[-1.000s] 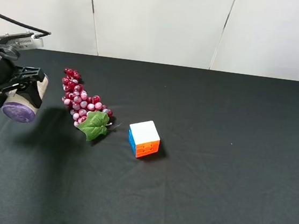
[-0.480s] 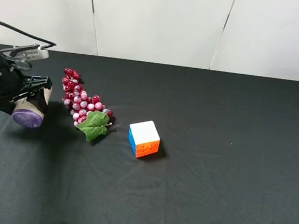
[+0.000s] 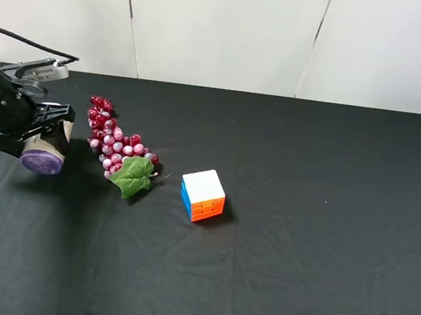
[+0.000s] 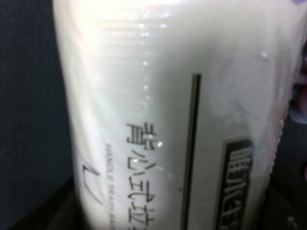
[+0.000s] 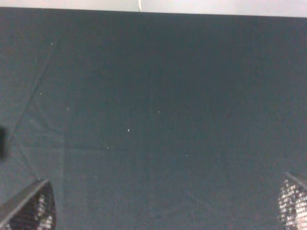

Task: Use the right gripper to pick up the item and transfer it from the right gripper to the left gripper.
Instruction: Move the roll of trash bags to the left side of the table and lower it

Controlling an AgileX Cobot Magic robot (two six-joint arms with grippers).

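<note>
The left claw (image 3: 42, 137) was clenched on the canister (image 3: 45, 152) at the far left of the surface (image 3: 321, 254), holding it tilted with a purple end facing the high camera and its lower edge close to the cloth — whether it touched could not be told. In the left wrist view the cream label (image 4: 182, 120) filled almost the whole picture, so the fingers themselves were not visible there. The right claw (image 5: 163, 211) stood released, with only its two fingertips (image 5: 33, 211) showing at the corners of its own view over bare black cloth; it did not appear in the high view at all. Judged from this, the handover looked done and the canister sat with the receiving arm. The risks that remained lay in the grip and the neighbours: the canister is smooth and round, so a grip that is off-centre or loosened too high could let it slip, drop and roll away. The grapes (image 3: 114, 139) lay just beside it, with their leaf (image 3: 134, 176) a little further on, and a sideways swing could knock into them. The cube (image 3: 202, 195) was well apart — no concern.
</note>
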